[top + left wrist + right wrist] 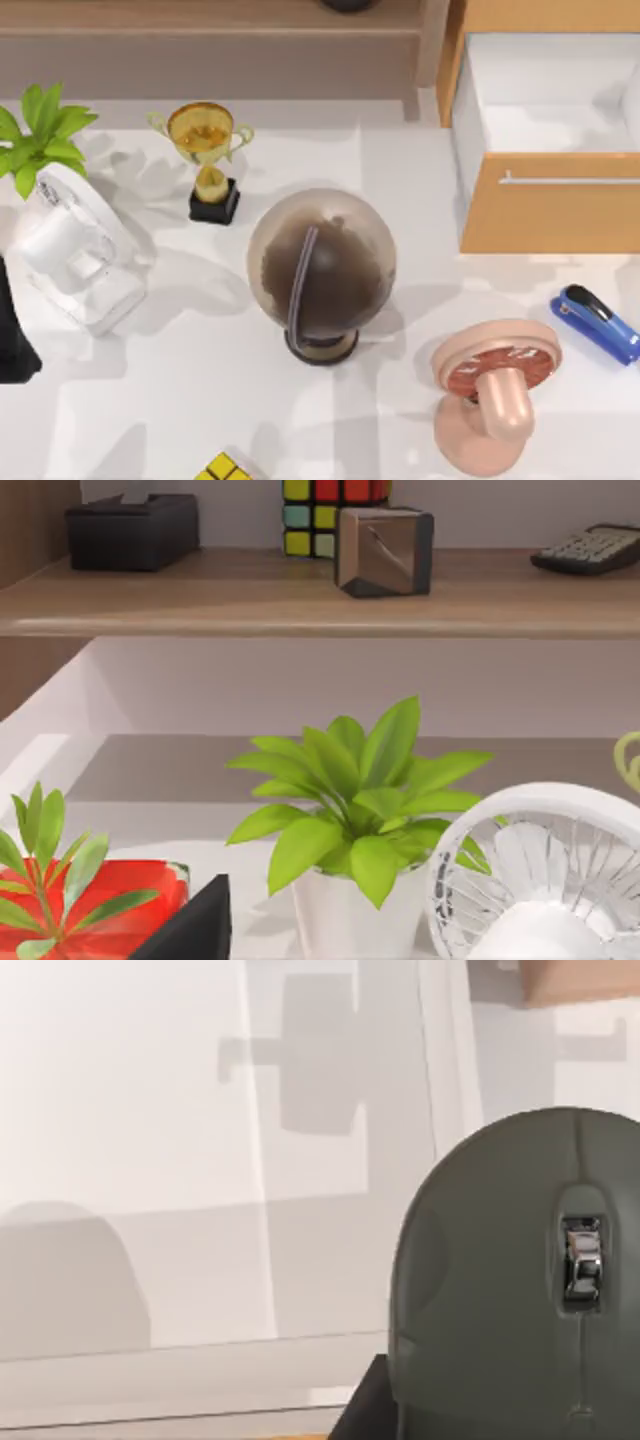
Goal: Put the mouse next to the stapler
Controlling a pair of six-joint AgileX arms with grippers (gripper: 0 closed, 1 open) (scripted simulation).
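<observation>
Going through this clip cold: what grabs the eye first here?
The big dark globe at the table's middle dominates the top view, with the pink fan right of it and the bright blue stapler by the right edge. In the right wrist view the grey mouse looms close.

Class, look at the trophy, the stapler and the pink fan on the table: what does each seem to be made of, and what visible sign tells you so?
Trophy: probably polished gold-coloured metal, judging by bright glints on its cup, on a dark matte base.
Stapler: seemingly glossy blue plastic or painted metal with a small black piece at one end; the look leaves it open.
Pink fan: likely smooth moulded plastic, evenly coloured with soft highlights.
</observation>
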